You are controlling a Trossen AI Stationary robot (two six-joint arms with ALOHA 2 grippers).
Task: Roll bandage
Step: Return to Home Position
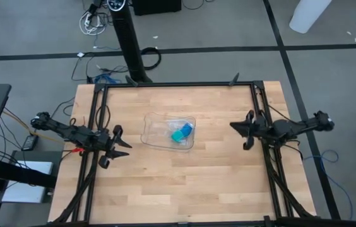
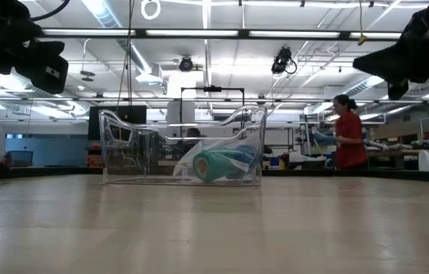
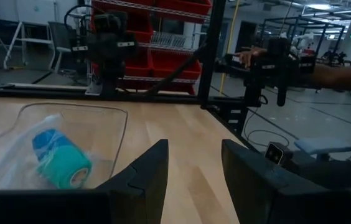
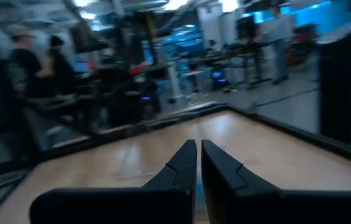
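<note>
The bandage [image 1: 188, 128] is a small blue and teal-green roll lying in a clear plastic tray [image 1: 154, 120] at the table's middle. In the left wrist view the blue and teal bandage lies beside crumpled clear plastic. My left gripper [image 1: 117, 146] is open and empty above the table's left side, pointing at the tray; it also shows in its own wrist view [image 3: 194, 177]. My right gripper [image 1: 236, 127] is shut and empty above the table's right side; it also shows in its own wrist view [image 4: 198, 155].
The tray [image 2: 123, 144] stands on the wooden table top with bare wood on all sides. A black frame [image 1: 178, 84] runs along the table's far and side edges. People [image 2: 347, 133] stand in the room beyond the table.
</note>
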